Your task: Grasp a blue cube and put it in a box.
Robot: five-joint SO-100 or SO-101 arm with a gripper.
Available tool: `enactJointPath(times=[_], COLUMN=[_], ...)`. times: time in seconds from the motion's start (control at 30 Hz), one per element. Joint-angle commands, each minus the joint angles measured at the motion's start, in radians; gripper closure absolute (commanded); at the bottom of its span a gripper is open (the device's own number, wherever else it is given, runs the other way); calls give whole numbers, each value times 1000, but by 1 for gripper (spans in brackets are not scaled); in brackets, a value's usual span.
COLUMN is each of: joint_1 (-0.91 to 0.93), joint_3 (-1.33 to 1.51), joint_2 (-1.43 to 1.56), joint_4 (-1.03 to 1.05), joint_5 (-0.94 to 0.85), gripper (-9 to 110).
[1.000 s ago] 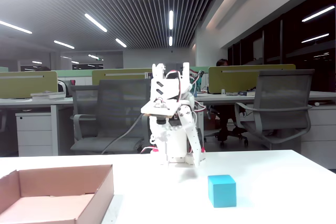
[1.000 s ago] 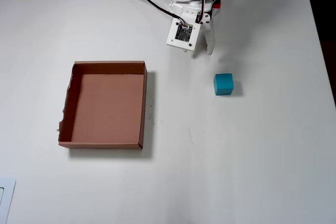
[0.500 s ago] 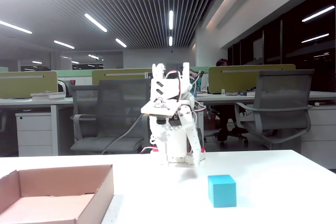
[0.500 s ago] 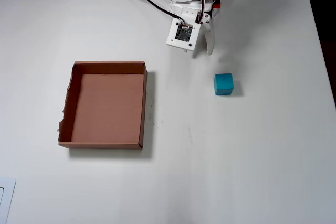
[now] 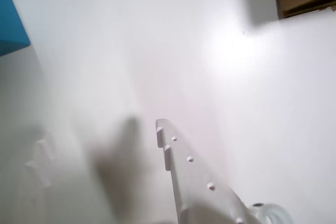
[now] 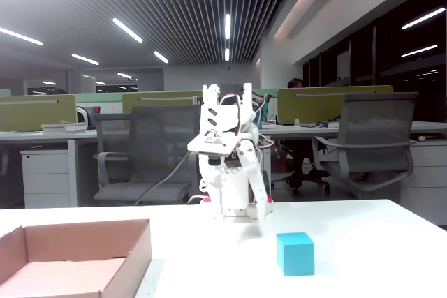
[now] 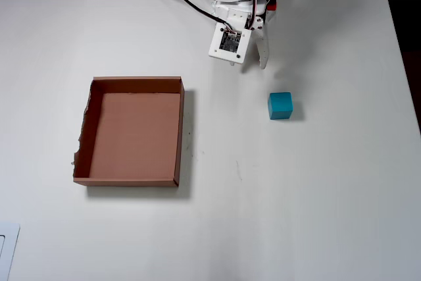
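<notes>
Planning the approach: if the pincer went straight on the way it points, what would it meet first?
Probably bare table: the pincer points down just short of the blue cube, which sits farther out and slightly aside. Depth is unclear.

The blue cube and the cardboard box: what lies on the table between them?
Nothing. In the overhead view, only bare white table lies between the blue cube and the box; the gripper hangs farther back, beyond that stretch.

The blue cube is small, cyan-blue and matte. It sits flat on the white tabletop, to the right of the box in the overhead view and well apart from it. The box is a wide, shallow brown cardboard tray, open on top and empty, with a torn left wall.
</notes>
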Motion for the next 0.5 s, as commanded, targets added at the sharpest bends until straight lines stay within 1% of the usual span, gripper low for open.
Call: enactJointPath(times=[0.0,0.47], joint_1=[-8,-15], joint_3=[2,2], joint_2=[3,3], joint_4=[6,6], joint_5=[3,3], gripper=[77,77])
